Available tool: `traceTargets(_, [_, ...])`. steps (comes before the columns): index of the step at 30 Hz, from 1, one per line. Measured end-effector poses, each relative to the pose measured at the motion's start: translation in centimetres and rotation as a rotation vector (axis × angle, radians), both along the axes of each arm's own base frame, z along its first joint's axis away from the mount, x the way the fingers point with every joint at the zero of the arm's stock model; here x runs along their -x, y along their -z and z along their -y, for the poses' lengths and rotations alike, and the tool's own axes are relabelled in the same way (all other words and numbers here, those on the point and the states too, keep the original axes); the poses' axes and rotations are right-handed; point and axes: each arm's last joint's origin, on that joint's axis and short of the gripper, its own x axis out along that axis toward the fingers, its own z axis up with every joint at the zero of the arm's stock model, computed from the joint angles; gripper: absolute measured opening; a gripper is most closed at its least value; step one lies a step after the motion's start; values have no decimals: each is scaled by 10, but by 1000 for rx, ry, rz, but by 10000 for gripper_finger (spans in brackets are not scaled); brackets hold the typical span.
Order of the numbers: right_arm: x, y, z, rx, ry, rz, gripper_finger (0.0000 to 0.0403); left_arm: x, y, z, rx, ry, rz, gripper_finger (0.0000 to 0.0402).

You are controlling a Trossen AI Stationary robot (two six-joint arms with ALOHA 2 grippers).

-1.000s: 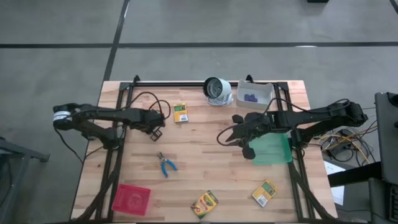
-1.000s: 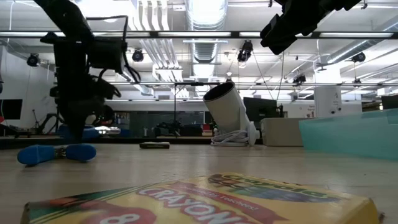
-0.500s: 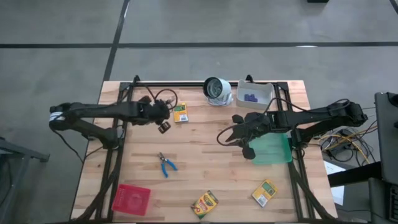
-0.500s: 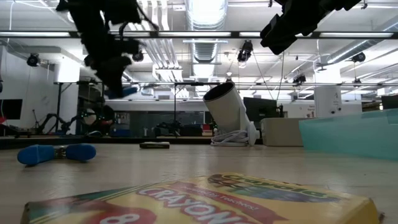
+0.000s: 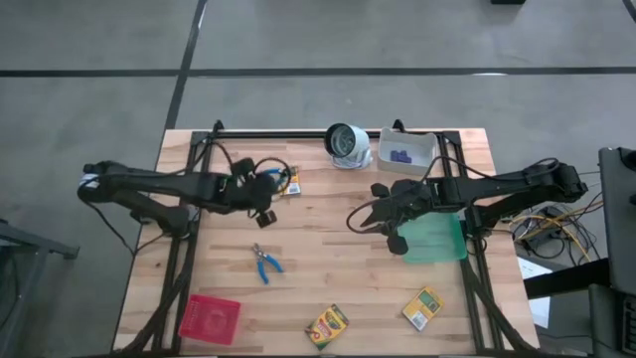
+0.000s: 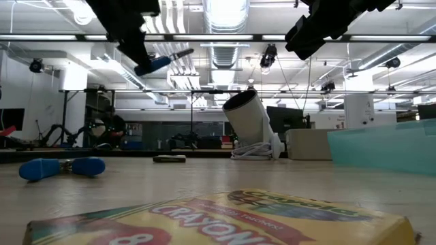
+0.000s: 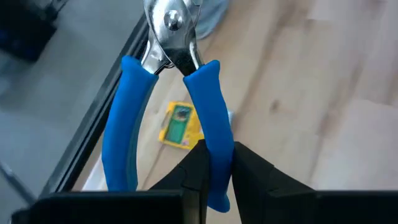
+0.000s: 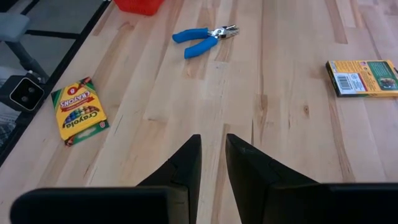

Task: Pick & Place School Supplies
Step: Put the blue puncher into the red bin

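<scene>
Light wooden slatted counter: supplies scattered

Left claw: raised over the far left of the counter, clamped on one handle of a blue-handled steel pliers-like tool, which hangs clear of the wood near a yellow-and-green cardboard crayon box

Right claw: waiting at centre right, all but closed, empty

A second blue-handled tool lies left of centre

Handling, judged: the tool is light and rigid, with a rubbery sleeve that grips well. Held by one handle, it may swing at the pivot; gripping across both handles would be steadier
</scene>
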Motion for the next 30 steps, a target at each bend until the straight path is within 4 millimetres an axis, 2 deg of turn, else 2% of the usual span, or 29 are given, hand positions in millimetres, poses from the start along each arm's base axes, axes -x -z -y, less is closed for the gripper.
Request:
traceTargets(5, [0, 0, 0, 15, -12, 4, 68, 1, -2, 21, 12, 77, 14, 53])
traceTargets(11, [0, 0, 0, 26, -19, 7, 68, 4, -1, 43, 122, 118, 58, 53])
traceTargets(20, [0, 0, 0, 23, -18, 6, 68, 23, 12, 81, 220, 454, -166, 53])
traceTargets(30, [0, 0, 0, 23, -18, 6, 68, 49, 26, 120, 553, 389, -273, 53])
